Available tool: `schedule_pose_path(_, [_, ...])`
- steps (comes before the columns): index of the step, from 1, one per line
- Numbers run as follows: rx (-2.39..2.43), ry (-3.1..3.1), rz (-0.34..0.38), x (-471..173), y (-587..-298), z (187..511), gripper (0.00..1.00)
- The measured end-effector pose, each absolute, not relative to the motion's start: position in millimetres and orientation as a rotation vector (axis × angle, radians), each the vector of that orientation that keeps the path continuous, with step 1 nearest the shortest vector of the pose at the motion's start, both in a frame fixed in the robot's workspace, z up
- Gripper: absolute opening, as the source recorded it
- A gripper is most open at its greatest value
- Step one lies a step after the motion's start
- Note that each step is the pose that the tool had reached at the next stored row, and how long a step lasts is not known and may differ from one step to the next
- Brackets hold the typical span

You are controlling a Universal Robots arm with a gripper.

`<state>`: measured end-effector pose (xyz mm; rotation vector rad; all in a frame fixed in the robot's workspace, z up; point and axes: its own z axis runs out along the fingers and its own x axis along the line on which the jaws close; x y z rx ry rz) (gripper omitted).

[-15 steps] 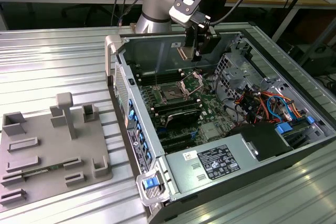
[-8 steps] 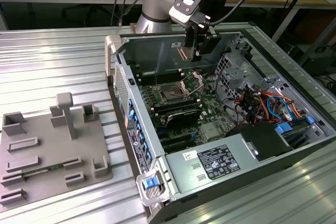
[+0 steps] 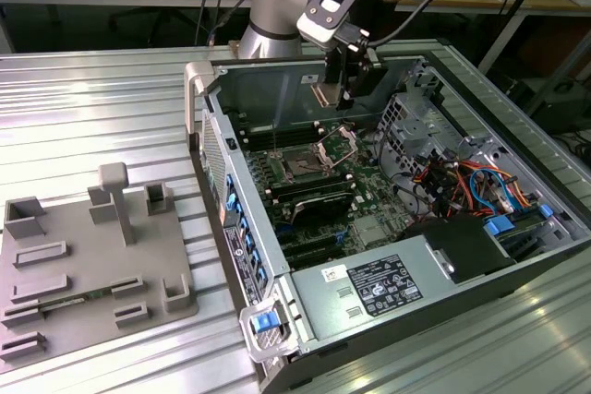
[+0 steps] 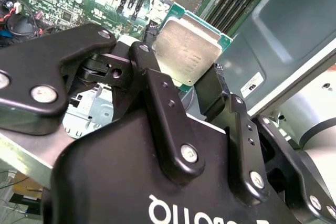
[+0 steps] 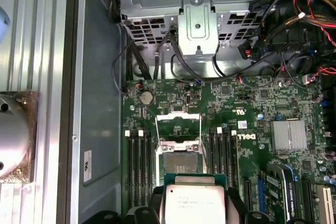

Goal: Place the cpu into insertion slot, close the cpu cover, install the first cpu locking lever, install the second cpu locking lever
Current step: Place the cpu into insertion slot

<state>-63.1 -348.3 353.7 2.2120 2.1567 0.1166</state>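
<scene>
My gripper (image 4: pixel 181 62) is shut on the cpu (image 4: pixel 188 50), a flat square chip with a dull silver top on a green edge, pinched by its two opposite sides. In the exterior view the gripper (image 3: pixel 340 89) hangs above the open computer case with the cpu (image 3: pixel 322 94) in it. The insertion slot (image 5: pixel 181 157) lies bare on the motherboard, a little ahead of the held cpu (image 5: pixel 194 203). The cpu cover (image 5: pixel 178 126) stands swung up at the slot's far edge. From outside, the slot (image 3: pixel 302 166) sits below the gripper, with the raised cover (image 3: pixel 339 143) beside it.
Black memory slots (image 5: pixel 139 166) flank the socket on both sides. A silver heatsink (image 5: pixel 289 135), a drive cage (image 5: pixel 197 24) and bundled cables (image 3: pixel 462 182) crowd the case. The power supply (image 3: pixel 379 288) fills the near end. A grey fixture tray (image 3: pixel 92 256) lies outside the case.
</scene>
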Motion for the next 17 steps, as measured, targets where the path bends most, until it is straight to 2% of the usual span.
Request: schedule_pose_path(17, [2.184, 2.186, 0.118, -67, -343, 308, 0.55])
